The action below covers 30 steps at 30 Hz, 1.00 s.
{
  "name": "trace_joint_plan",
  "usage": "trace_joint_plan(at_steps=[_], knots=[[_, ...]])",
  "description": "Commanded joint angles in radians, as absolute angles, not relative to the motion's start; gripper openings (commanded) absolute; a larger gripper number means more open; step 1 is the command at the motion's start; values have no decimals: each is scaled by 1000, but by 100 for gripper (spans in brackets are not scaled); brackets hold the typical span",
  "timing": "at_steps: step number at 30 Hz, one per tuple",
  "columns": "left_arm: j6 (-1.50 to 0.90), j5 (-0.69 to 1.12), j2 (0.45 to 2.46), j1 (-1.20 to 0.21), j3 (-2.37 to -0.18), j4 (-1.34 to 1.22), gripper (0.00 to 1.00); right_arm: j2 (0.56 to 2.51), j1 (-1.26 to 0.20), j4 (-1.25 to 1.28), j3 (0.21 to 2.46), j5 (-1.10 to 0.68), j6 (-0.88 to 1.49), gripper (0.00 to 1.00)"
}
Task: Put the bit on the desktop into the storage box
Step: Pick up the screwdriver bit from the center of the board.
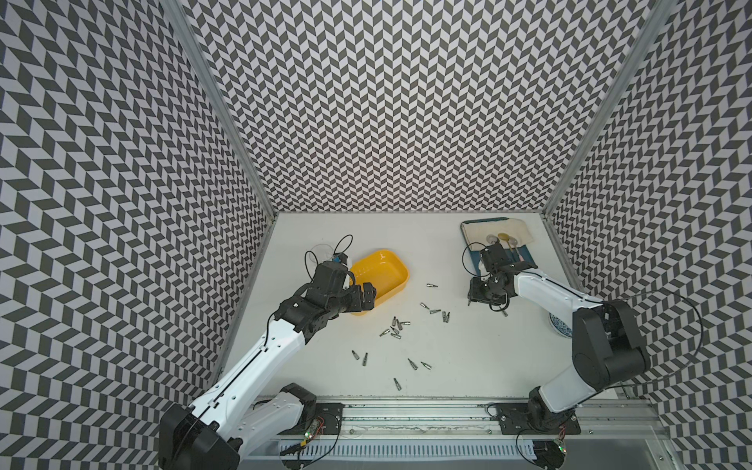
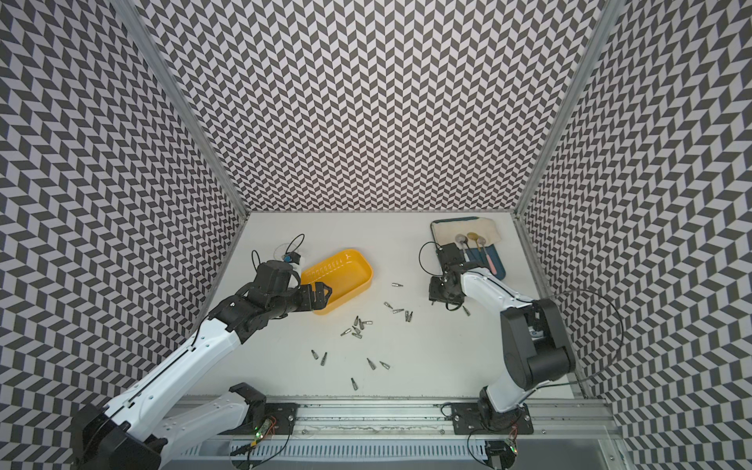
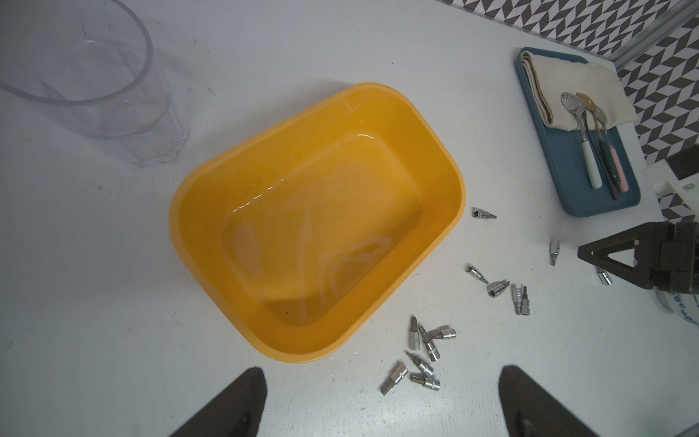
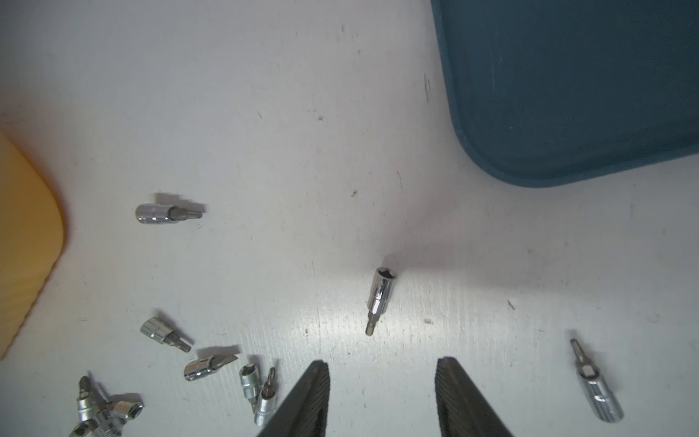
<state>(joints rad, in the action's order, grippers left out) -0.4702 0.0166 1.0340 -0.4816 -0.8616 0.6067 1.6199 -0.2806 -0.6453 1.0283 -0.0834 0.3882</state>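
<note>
— Yellow plastic is seen at the left of the desktop; what is it taken for?

— It is taken for the storage box, a shallow rounded tub. It is stood flat beside a clear glass cup, and its near end is overlapped in both top views by the left gripper.

— How is that gripper held?

— Its fingers are spread wide, and nothing is gripped between them.

— Where are the bits found?

— All that can be seen are laid on the desktop, outside the storage box. A cluster of bits is gathered near the tub's near corner. Others are strewn toward the aluminium rail, and a lone bit is seen near the tub's right side.

— Which one is faced by the right gripper?

— A chrome hex bit is laid on its side just ahead of the fingertips, in line with the gap. Its hex tip is turned toward them and its socket end away. It is not touched.

— What is to be said of those jaws?

— They are held partly apart, less widely than the left pair, and nothing is pinched.

— What else is noted nearby?

— A blue tray is set just beyond the right gripper, with a folded cloth and spoons laid on it.
</note>
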Motion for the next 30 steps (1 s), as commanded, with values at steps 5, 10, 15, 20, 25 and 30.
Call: trace_joint_plan(at_steps=[5, 10, 15, 20, 25, 30], knots=[[-486, -3, 1049, -505, -857, 586, 100, 1701, -287, -579, 1090, -70, 382, 45], [-487, -5, 1054, -511, -857, 585, 100, 1758, -294, -607, 1136, -33, 367, 43], [-488, -7, 1055, -516, -858, 585, 100, 1779, -311, -630, 1153, 4, 364, 41], [-488, -9, 1055, -521, -859, 590, 100, 1792, -319, -634, 1146, 21, 364, 39], [-488, -11, 1055, -524, -858, 594, 100, 1805, -321, -641, 1143, 40, 361, 37], [-490, -13, 1057, -529, -856, 595, 100, 1814, -322, -643, 1137, 38, 359, 36]])
